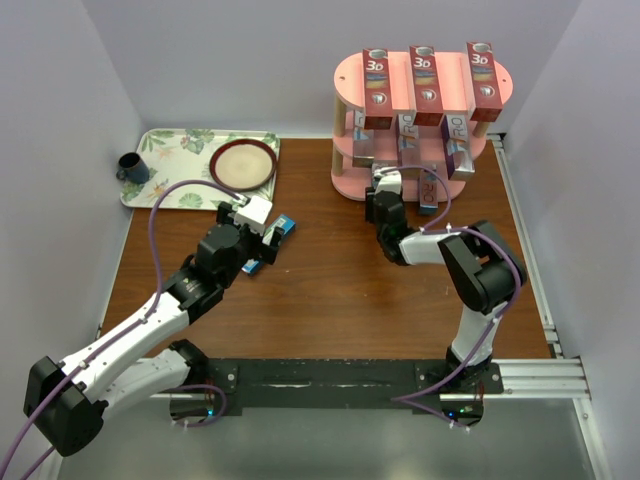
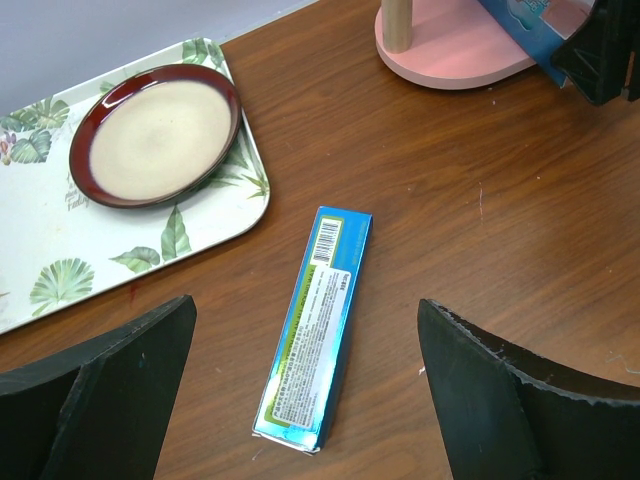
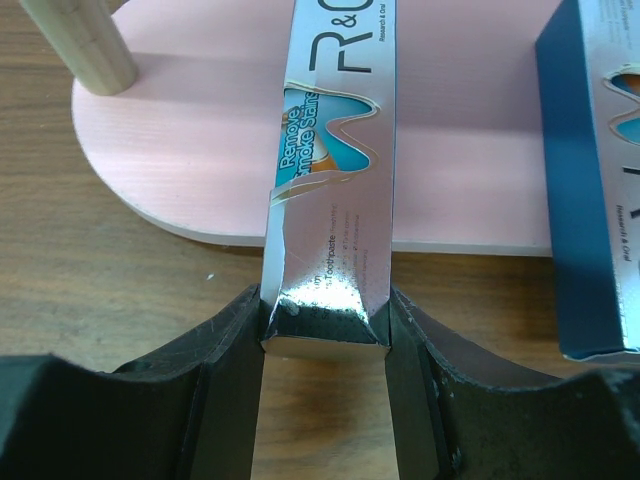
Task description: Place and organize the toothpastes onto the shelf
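The right claw (image 3: 325, 335) is clamped on one end of a silver-white, blue-lettered toothpaste carton (image 3: 335, 180), which reaches over the bottom board of the pink oval shelf (image 3: 180, 160). Next it likely needs sliding in and releasing. The left claw (image 2: 310, 375), wide open and empty, hovers above a teal-blue carton (image 2: 318, 320) on the wooden surface (image 2: 480, 220).

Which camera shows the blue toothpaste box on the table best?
Left wrist view: the whole blue box lies in plain sight. From above, the left gripper covers its middle, leaving just the ends. The right wrist view misses it.
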